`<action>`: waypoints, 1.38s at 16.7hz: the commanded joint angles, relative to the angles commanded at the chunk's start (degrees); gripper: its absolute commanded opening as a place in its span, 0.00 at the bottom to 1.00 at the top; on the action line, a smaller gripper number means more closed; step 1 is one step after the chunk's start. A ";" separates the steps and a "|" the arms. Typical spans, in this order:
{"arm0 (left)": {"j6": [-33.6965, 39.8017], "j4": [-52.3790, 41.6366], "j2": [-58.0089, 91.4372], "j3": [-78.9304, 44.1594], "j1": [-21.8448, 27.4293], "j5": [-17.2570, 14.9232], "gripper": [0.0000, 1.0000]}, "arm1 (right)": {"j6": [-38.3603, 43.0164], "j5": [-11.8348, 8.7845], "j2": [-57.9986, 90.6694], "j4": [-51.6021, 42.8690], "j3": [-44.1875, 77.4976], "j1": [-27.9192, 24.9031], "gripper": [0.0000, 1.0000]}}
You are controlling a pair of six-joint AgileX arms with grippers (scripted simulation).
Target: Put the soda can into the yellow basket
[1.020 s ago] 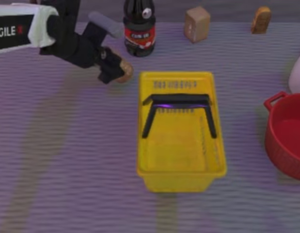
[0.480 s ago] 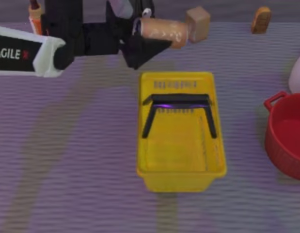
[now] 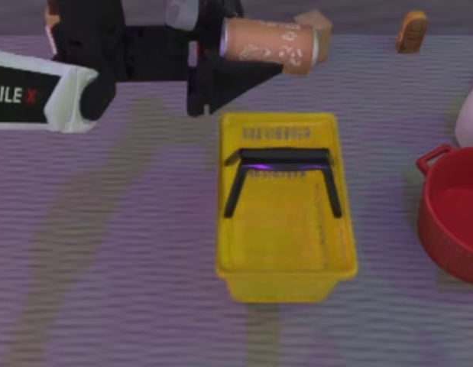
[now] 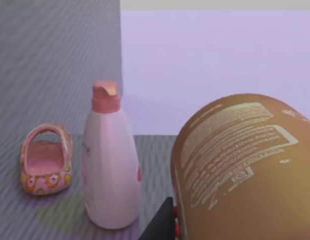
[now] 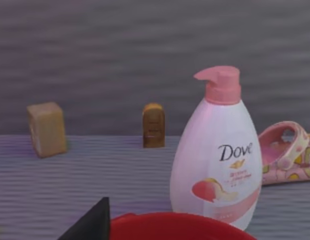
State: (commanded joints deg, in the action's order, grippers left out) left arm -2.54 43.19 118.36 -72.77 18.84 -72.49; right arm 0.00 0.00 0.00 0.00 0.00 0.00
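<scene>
fingers of my left gripper [image 3: 221, 73] clamped on the soda can [image 3: 270, 44], lifted off the bench.
can lies sideways, long axis left-right, just behind the yellow basket [image 3: 286, 287]'s far rim.

Illumination: even, diffuse and moderately bright in all three views.

In the top view the bench [image 3: 106, 267] carries only faint, soft-edged shadow bands running diagonally, with a small violet glint under the handle of the yellow basket [image 3: 286, 206]. The soda can [image 4: 245, 170] fills the near field of the left wrist view, its pale print soft. The pink bottle [image 5: 215, 155] shows mild sheen without glare.
</scene>
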 joint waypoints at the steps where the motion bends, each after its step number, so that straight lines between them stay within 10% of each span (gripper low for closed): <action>1: 0.00 0.00 0.00 0.00 0.00 0.00 0.00 | 0.00 0.00 0.00 0.00 0.00 0.00 1.00; 18: 0.27 18.88 14.68 3.92 -1.48 -0.10 0.00 | 0.00 0.00 0.00 0.00 0.00 0.00 1.00; 23: 0.27 18.88 14.68 3.92 -1.48 -0.10 0.38 | 0.00 0.00 0.00 0.00 0.00 0.00 1.00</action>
State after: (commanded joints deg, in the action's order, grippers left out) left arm -2.28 62.07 133.04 -68.84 17.36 -72.59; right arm 0.00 0.00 0.00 0.00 0.00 0.00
